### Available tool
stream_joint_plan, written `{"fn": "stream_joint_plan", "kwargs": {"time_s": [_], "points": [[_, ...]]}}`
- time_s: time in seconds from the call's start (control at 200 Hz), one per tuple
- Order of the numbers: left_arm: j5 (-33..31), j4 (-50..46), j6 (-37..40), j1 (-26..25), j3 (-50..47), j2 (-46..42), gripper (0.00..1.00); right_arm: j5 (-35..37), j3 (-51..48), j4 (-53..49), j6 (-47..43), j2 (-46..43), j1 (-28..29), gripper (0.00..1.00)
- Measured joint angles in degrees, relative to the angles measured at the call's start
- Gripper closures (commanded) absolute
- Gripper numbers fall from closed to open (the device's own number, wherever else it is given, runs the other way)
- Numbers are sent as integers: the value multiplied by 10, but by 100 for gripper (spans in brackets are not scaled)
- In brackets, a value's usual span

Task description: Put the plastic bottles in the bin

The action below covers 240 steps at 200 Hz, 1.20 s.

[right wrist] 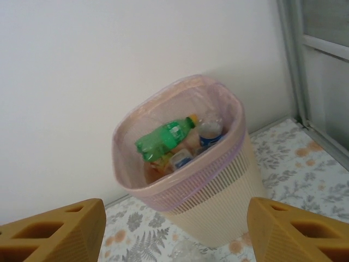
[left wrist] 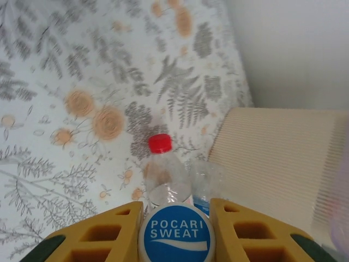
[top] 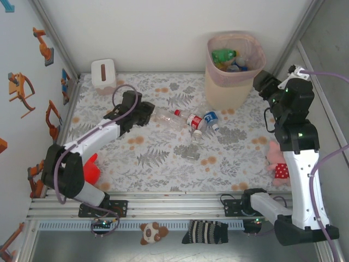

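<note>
top external: one bin at the far edge of the desk; at least four bottles lie mid-desk.
left wrist: left gripper closed on one pocari sweat bottle; two more lie beyond.
right wrist: right gripper open and empty, before the bin; one green bottle inside.

we see bin upper right of top view, bottles in bin, tissue box upper left, loose bottles on table mid-frame just lower left of bin, one bottle between left gripper fingers, right gripper right of bin
</note>
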Motion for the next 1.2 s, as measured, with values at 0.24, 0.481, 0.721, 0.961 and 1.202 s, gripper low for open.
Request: {"fn": "stream_joint_plan", "kwargs": {"time_s": [0.24,0.481,0.721,0.961,1.202], "points": [[-14,31,185,0,-3,-113,70,-158,-28,63,-82,-12,0,34],[54,90,331,0,-17,-185,70,-342,-36,123,-121,-1,0,35],[207,133,439,0,-13,-196,80,-463,-40,169,-129,12,2,34],[337,171,487,0,7,-198,84,-538,-40,181,-164,32,44,33],[434,212,501,0,29,-199,89,-579,-39,141,-262,51,119,30]]}}
